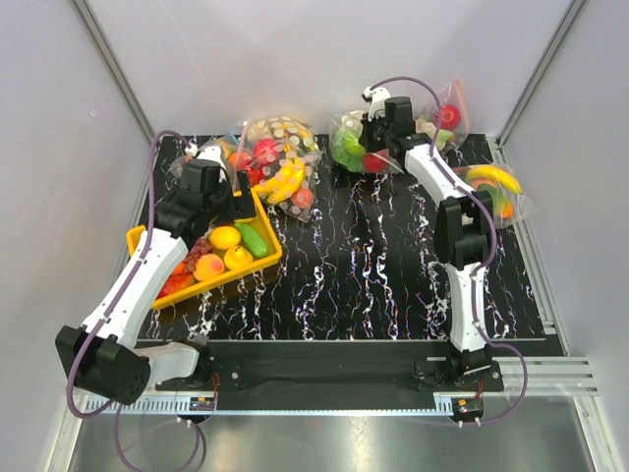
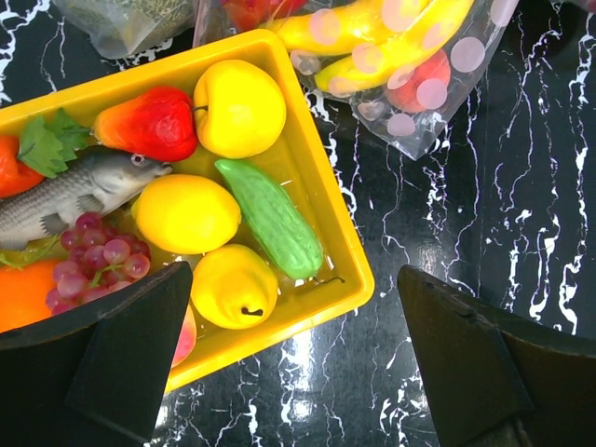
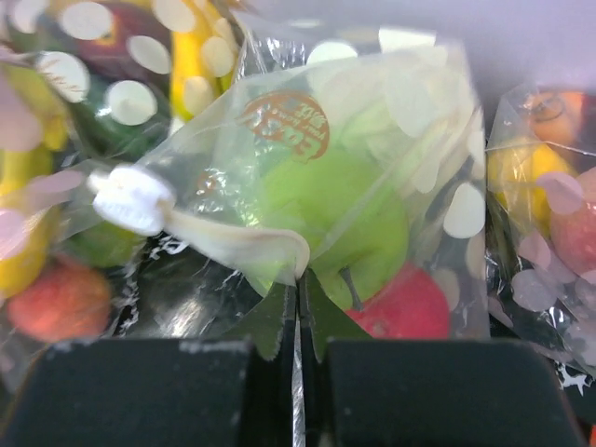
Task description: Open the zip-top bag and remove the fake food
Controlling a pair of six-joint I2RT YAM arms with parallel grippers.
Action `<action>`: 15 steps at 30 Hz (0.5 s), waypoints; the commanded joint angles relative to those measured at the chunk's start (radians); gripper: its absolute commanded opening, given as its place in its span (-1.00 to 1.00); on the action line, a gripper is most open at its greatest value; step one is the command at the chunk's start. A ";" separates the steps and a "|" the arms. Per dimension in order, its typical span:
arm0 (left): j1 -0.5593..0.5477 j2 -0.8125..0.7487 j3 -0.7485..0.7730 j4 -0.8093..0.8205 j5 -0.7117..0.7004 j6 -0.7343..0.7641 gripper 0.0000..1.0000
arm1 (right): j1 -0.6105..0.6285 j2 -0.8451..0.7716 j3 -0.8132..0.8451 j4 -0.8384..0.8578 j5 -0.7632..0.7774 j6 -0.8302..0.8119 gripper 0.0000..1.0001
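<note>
The zip-top bag (image 3: 372,121), clear with white dots, lies at the back of the table (image 1: 346,138). Through its plastic I see the fake food: a green apple (image 3: 349,209), pale leafy green behind it, and a red round fruit (image 3: 410,303). My right gripper (image 3: 300,279) is shut on the bag's edge, pinching the film just below the white zip strip (image 3: 214,237); in the top view this gripper (image 1: 378,138) sits against the bag. My left gripper (image 2: 296,279) hangs open over the corner of the yellow tray (image 2: 349,270), holding nothing.
The yellow tray (image 1: 270,258) holds a plastic fish, grapes, lemons, a pear and a cucumber. A bulkier dotted bag with bananas (image 1: 280,162) lies behind it. More dotted bags of fruit lie at the right (image 1: 491,187) and back right (image 1: 447,118). Grey walls enclose the table.
</note>
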 commanded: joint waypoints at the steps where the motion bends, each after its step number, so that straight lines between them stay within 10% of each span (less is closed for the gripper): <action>1: 0.005 0.005 0.051 0.082 0.044 0.027 0.98 | 0.004 -0.191 -0.008 -0.007 -0.088 -0.012 -1.00; 15: -0.012 -0.058 -0.004 0.247 0.360 0.067 0.98 | 0.004 -0.572 -0.262 -0.356 -0.427 0.063 -1.00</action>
